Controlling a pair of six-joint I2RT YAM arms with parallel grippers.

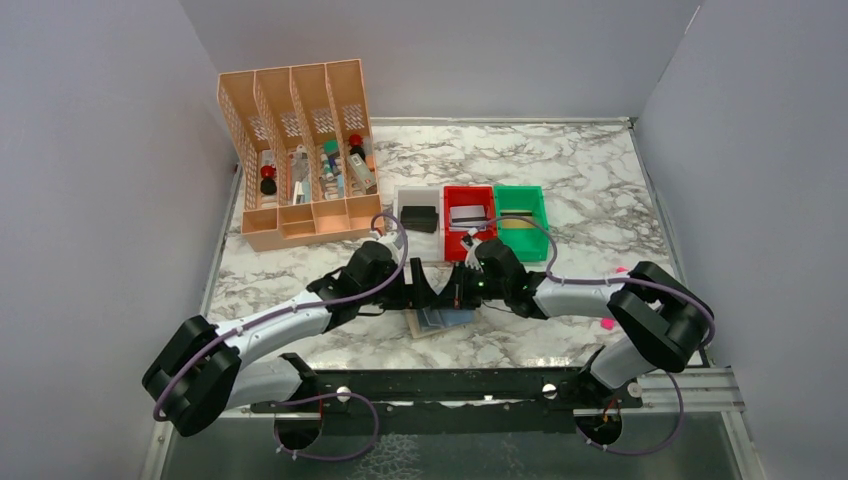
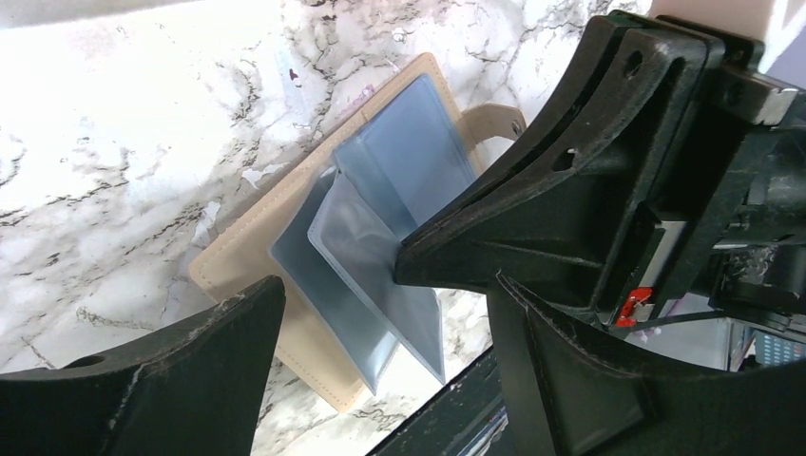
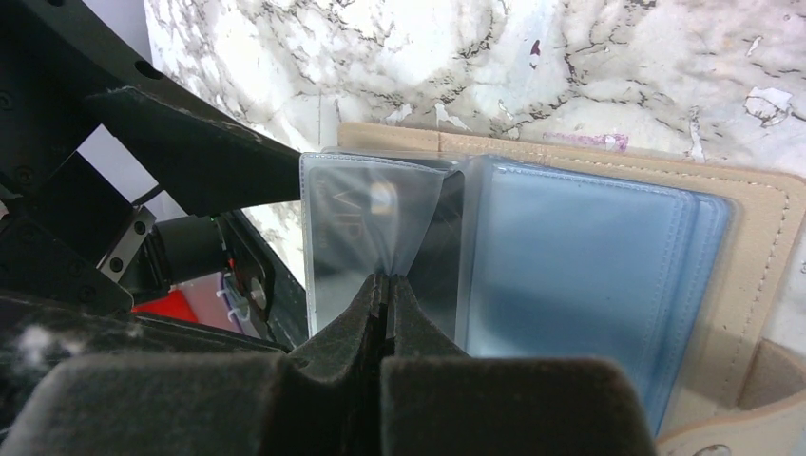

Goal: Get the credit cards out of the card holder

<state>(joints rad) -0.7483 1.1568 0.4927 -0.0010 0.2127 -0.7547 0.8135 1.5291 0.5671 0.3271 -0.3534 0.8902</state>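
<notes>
The card holder (image 1: 443,322) lies open on the marble near the front edge, with a tan border and blue-grey sleeves (image 2: 380,161). My right gripper (image 3: 387,277) is shut on one clear sleeve (image 3: 356,223) and lifts it off the stack; faint lettering shows through it. My left gripper (image 2: 385,285) hangs open just above the holder, a finger (image 2: 152,380) on either side of the raised sleeve, touching nothing. A black card (image 1: 420,217) lies in the white bin, a silver-grey card (image 1: 468,214) in the red bin, and a gold-and-dark striped card (image 1: 520,222) in the green bin.
The white (image 1: 403,200), red (image 1: 450,205) and green (image 1: 540,205) bins stand in a row just behind the grippers. An orange slotted organizer (image 1: 300,150) full of small items stands at the back left. Something small and pink (image 1: 607,323) lies by the right arm.
</notes>
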